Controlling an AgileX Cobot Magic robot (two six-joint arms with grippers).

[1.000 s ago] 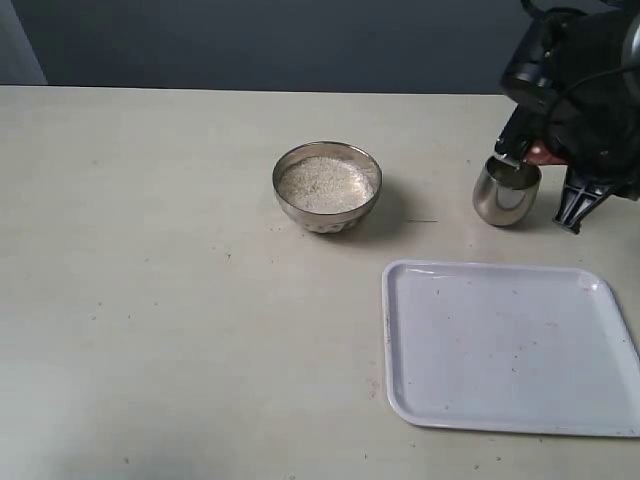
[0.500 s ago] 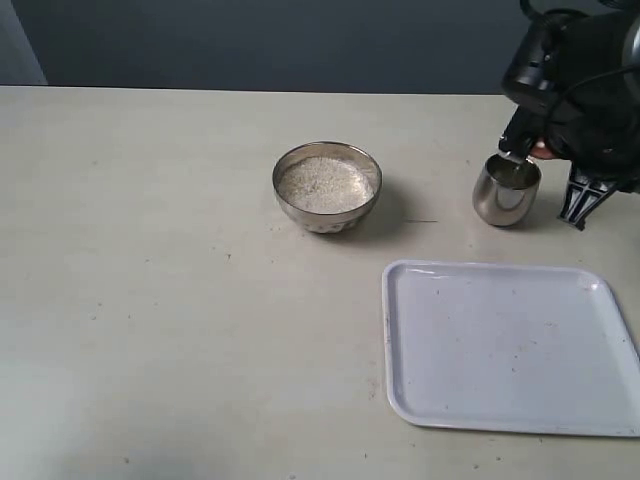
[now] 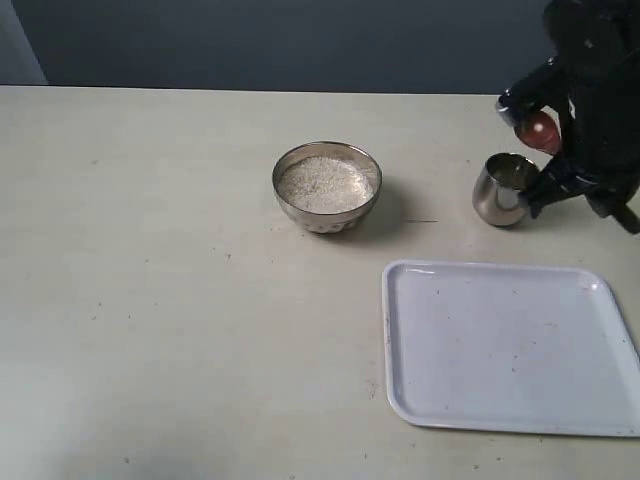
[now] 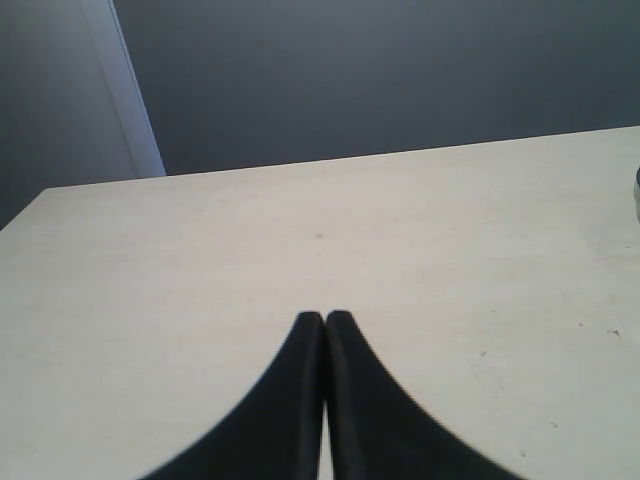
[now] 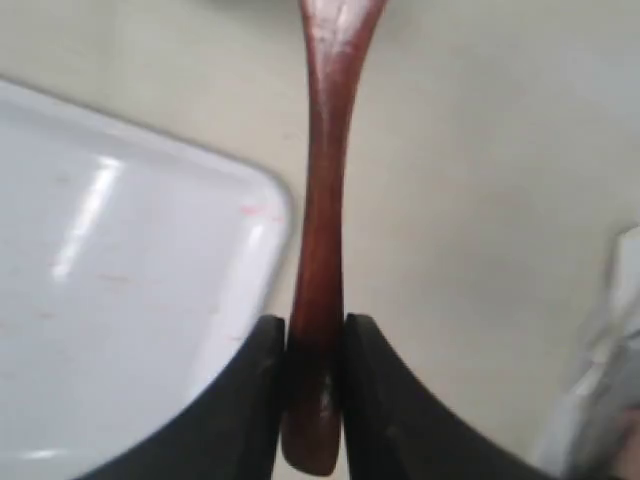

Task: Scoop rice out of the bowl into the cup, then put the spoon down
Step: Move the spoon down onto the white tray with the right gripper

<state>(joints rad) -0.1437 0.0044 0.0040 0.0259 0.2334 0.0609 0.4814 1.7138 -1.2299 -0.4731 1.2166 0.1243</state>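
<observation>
One white tray (image 3: 510, 345) lies nearest, toward the near right corner of the table (image 3: 150, 300), with nothing on it. Past it, about midway between the near and far edges, stands the bowl (image 3: 327, 212), and the rice (image 3: 325, 183) fills much of it. Farther on, toward the right edge, the cup (image 3: 503, 195) stands upright, well apart from the bowl. Just above and beyond the cup's rim hangs the spoon (image 3: 541, 131), its reddish head clear of the steel; whether it carries grains is too small to tell. The right fingers (image 5: 262, 385) are clamped on the end of the slim handle, one on each side. The left fingers (image 4: 300, 385) are pressed together, holding nothing, over bare table away from the work.

The step in hand looks to be carrying the spoon away from the cup to set it down. To do it well, bring the head well clear of the cup before lowering the wrist. Lower slowly so the spoon settles gently, and keep the spoon from knocking the light cup over. The tray looks the natural resting place.
</observation>
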